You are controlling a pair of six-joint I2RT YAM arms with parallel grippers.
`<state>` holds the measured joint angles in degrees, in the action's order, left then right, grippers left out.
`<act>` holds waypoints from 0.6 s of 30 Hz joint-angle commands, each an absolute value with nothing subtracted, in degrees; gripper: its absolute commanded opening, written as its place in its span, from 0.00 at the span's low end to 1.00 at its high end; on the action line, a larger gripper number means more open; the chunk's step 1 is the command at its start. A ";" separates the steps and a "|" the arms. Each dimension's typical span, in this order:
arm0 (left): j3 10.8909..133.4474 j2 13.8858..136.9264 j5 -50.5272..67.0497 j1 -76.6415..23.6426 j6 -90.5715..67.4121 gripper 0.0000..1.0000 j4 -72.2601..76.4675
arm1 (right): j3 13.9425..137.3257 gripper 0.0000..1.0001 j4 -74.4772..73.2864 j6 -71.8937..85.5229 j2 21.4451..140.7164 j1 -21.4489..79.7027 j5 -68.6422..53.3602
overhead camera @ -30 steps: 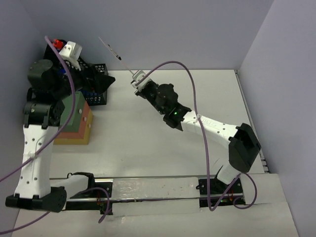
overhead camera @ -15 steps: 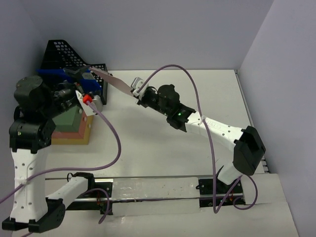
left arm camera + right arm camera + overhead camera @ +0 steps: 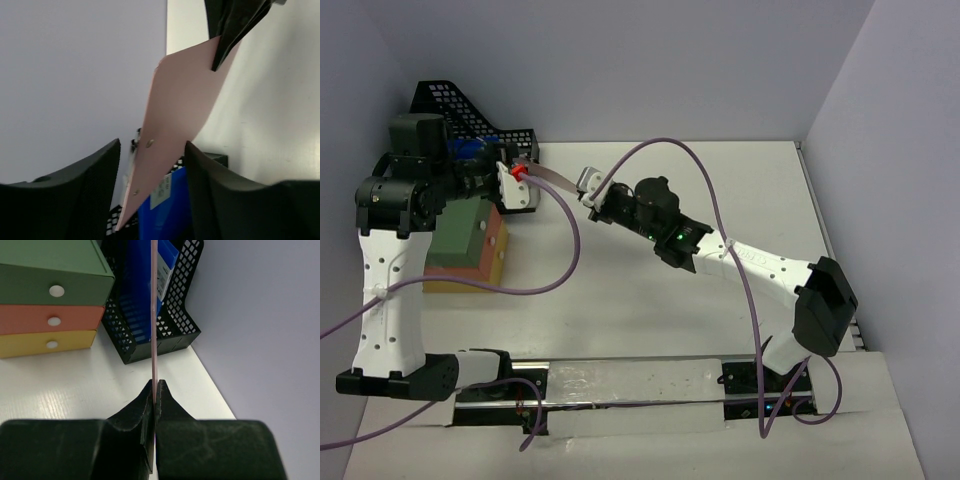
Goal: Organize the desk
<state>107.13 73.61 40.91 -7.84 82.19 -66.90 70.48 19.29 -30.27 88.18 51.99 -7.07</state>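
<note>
My right gripper (image 3: 588, 190) is shut on one end of a thin pink folder (image 3: 552, 178) and holds it above the white desk (image 3: 620, 300), pointing left at a black mesh file holder (image 3: 445, 105). In the right wrist view the pink folder (image 3: 154, 315) stands edge-on between the closed fingers, in line with the file holder (image 3: 175, 315) and a blue folder (image 3: 140, 285) inside it. My left gripper (image 3: 498, 162) is open at the holder. In the left wrist view the pink folder (image 3: 180, 125) passes between its spread fingers (image 3: 95, 170), above the blue folder (image 3: 170, 210).
A small drawer unit (image 3: 470, 245) with green, orange and yellow drawers stands on the desk in front of the file holder; its fronts show in the right wrist view (image 3: 50, 290). Lavender walls close the back and both sides. Purple cables loop over both arms.
My left gripper has turned at the file holder, bringing its fingers around the folder's free end. My right gripper has shifted slightly left and the pink folder now lies flatter, toward the holder.
</note>
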 commanded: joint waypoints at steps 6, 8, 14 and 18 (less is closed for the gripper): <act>108.44 75.41 40.72 -11.51 83.85 0.07 -70.81 | 75.99 0.00 25.44 -33.23 88.16 52.29 -6.13; 108.37 75.49 40.70 -11.51 83.36 0.00 -68.64 | 76.32 0.00 25.69 -33.69 88.74 52.29 -5.91; 109.42 77.14 39.96 -11.51 85.69 0.00 -70.16 | 76.52 0.00 26.69 -33.57 89.68 52.21 -5.27; 105.28 75.46 36.71 -11.72 81.06 0.00 -59.40 | 78.15 0.05 26.86 -33.07 91.75 51.91 -3.79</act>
<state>107.69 76.26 38.54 -10.89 84.44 -69.03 72.59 19.36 -33.55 90.36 51.54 -4.43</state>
